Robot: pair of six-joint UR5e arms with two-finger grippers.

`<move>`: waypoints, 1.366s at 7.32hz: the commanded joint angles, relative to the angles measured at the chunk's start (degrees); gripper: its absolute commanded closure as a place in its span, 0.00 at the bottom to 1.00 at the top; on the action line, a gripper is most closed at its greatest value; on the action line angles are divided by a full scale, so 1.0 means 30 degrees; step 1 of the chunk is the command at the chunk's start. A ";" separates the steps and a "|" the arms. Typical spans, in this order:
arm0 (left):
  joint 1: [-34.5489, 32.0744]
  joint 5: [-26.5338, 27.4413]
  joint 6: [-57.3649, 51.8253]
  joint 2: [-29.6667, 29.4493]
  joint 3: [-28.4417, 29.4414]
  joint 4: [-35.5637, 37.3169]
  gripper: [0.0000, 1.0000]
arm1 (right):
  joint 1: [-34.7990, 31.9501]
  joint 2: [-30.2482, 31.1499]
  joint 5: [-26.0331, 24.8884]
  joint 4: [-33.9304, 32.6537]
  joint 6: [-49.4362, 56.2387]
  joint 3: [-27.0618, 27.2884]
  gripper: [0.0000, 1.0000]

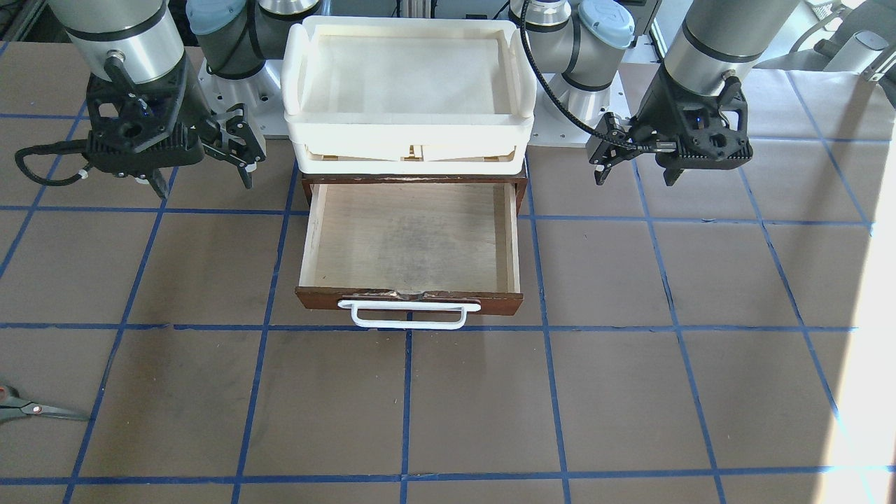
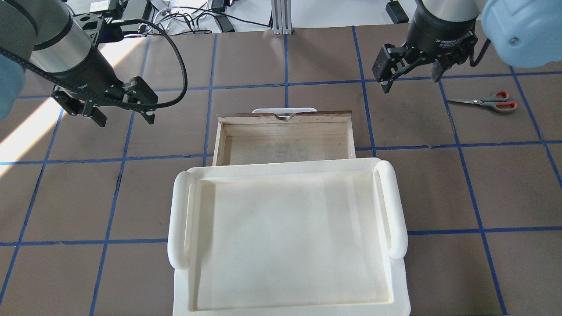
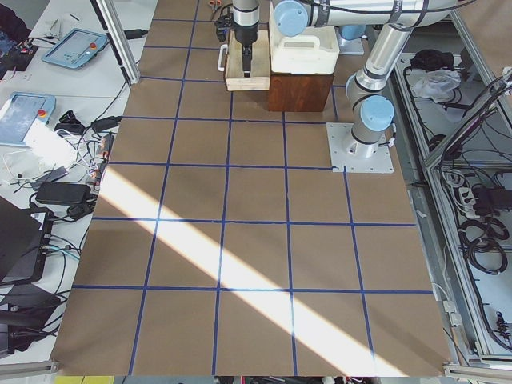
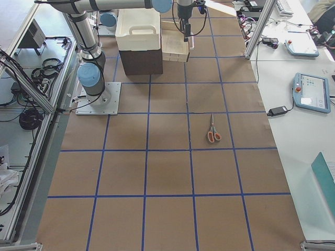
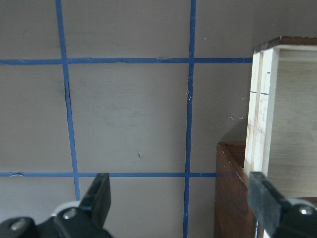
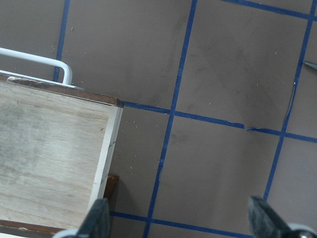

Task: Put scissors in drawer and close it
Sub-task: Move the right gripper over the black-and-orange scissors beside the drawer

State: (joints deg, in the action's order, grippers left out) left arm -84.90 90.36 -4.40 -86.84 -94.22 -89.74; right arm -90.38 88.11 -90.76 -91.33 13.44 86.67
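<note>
scissors [image 1: 35, 409] handles cropped at edge (front view), drawer [image 1: 413, 241] back beneath tray [image 1: 409, 129]

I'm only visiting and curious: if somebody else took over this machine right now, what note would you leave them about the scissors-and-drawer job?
Left end effector: open, empty, above the table off the left side of the drawer.
Right end effector: open, empty, above the table between the drawer and the scissors.
Scissors: flat on the table on the robot's right, well apart from the drawer.
Drawer: pulled open, nothing inside.
Done: nothing yet, though the drawer already stands open.
Left: pick up the scissors (the right arm looks nearer), lay them in the drawer, push it shut.
</note>
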 commanded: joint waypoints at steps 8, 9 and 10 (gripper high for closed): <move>0.0000 -0.0002 0.0000 0.0000 0.0000 0.0000 0.00 | 0.8701 -0.5272 0.0715 -0.6924 2.4963 0.1841 0.01; 0.0000 -0.0002 -0.0028 0.0000 0.0000 0.0000 0.00 | 0.9435 -0.6853 0.1156 -0.9027 2.8096 0.1841 0.01; 0.0000 0.0027 -0.0029 0.0000 0.0000 0.0000 0.00 | 0.9529 -0.8116 0.1131 -1.0701 2.9578 0.1696 0.01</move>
State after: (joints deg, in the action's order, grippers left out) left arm -84.90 90.38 -4.46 -86.84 -94.22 -89.74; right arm -63.16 68.81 -87.97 -116.90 94.45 92.06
